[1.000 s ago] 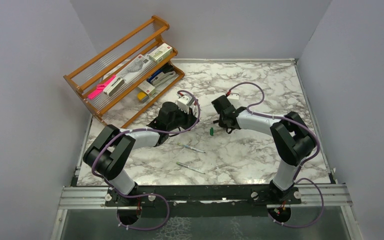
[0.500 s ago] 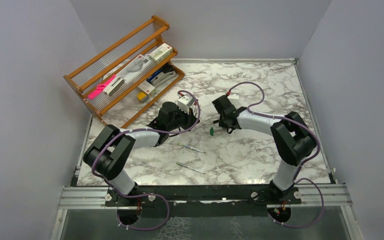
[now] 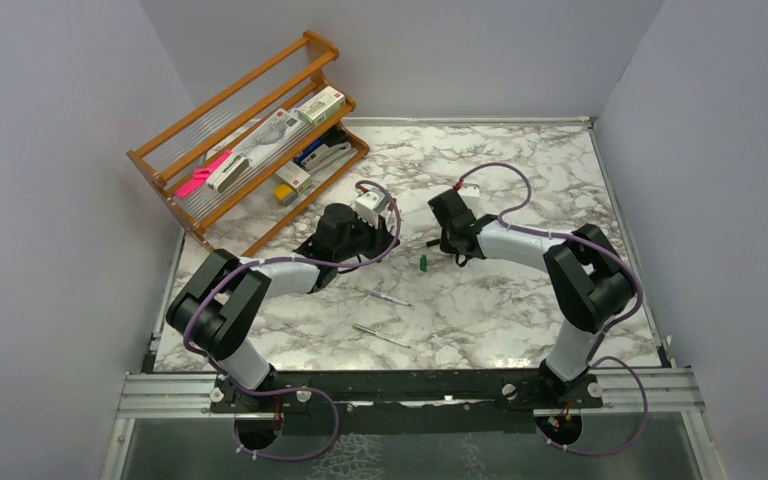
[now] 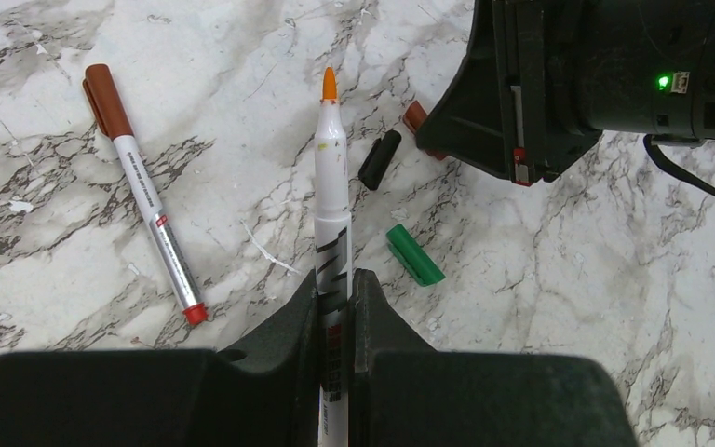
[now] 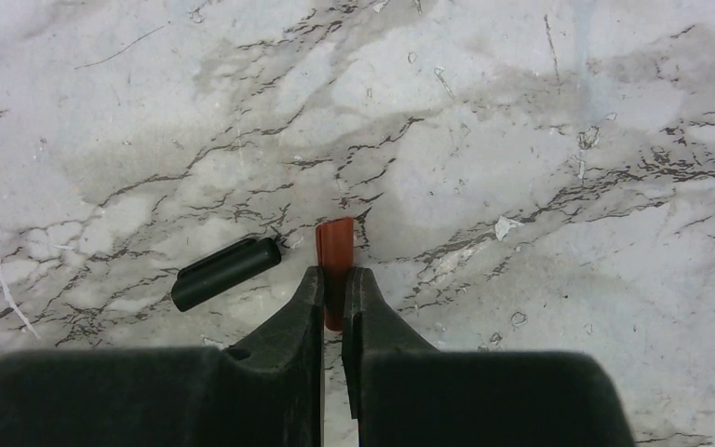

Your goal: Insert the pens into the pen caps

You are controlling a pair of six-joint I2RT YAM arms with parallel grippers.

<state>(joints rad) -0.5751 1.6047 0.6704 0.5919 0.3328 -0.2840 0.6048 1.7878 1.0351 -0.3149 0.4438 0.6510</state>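
Bright, even light w/ soft shadows; all views sharp.

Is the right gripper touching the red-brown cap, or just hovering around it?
Touching. In the right wrist view, the red-brown cap sits pinched between the two fingers of the right gripper, both against its sides, its far end poking out.

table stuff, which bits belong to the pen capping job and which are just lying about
For the job: orange-tipped pen in the left fingers; red-brown cap in the right fingers; green cap; black cap; brown-capped pen; loose pen; second loose pen.
Lying about: wooden rack; pink marker; yellow block.
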